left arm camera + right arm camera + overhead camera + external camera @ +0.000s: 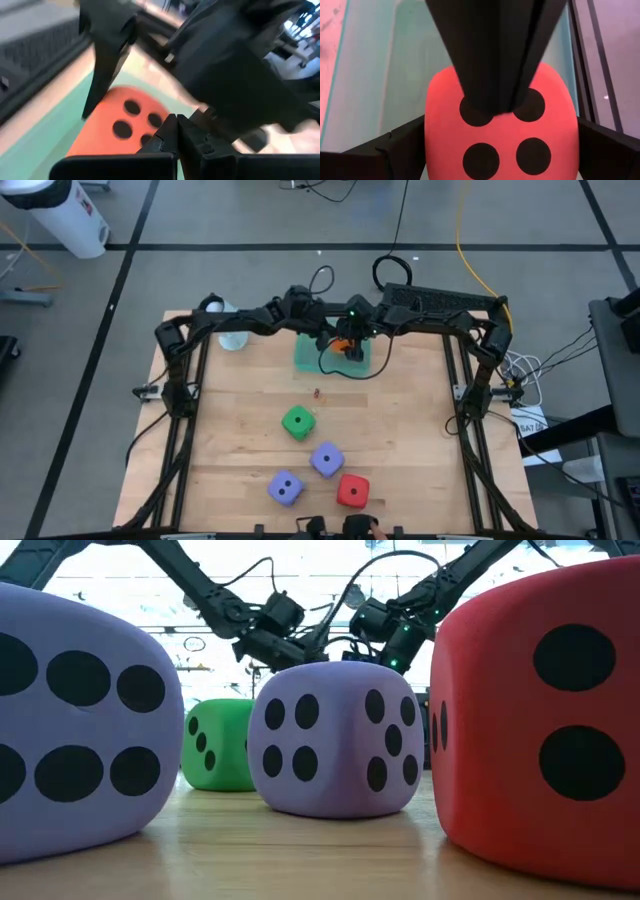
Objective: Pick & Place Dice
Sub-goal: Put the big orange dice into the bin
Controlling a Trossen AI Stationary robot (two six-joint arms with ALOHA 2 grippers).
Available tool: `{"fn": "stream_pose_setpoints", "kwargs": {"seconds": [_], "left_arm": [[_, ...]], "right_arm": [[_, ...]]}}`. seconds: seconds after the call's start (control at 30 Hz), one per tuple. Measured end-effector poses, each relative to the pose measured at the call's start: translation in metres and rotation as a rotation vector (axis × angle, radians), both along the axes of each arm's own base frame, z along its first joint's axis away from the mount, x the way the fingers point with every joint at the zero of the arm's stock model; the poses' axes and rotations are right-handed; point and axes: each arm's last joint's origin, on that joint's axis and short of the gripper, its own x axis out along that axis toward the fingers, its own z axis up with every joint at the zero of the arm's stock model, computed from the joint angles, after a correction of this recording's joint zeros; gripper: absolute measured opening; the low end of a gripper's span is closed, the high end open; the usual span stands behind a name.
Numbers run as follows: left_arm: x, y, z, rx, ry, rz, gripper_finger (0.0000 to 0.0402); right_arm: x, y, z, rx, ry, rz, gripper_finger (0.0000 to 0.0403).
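**A:** Start at the jaws. What do you have on the right side?

**B:** Your right gripper [348,346] is over the green tray [305,358] at the far middle of the table, and its fingers [490,55] are open around the orange die [500,140]. From the right wrist you see the die filling the space between the two dark fingers, four pips facing the camera, with the translucent tray beneath it.

**A:** And the left?

**B:** Your left gripper [322,335] sits just beside the right one, over the same tray. Its two fingers [175,132] meet at the tips in the left wrist view, so they are together and hold nothing. The orange die shows just past them.

**A:** Is the die resting on the tray or lifted?

**B:** You cannot tell from these views; the arms cover most of it from above.

**A:** Where are the other dice?

**B:** The green die [297,422] lies mid-table, well apart from the tray. Nearer you, one purple die [327,459] sits just right of centre, a second purple die [286,488] to its near left, and the red die [352,491] to its near right.

**A:** Anything else on the wooden table [230,430]?

**B:** A clear cup-like object [231,338] at the far left, beside the left arm.
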Motion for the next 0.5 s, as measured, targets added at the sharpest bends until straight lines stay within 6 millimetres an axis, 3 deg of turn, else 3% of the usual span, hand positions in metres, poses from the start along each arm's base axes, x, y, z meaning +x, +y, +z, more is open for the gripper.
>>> {"fn": "stream_pose_setpoints", "kwargs": {"seconds": [0.5], "left_arm": [[0.004, 0.006, -0.018, -0.027, 0.115, 0.01, 0.0002]], "right_arm": [[-0.003, 0.017, 0.041, -0.059, -0.125, 0.032, 0.0396]]}}
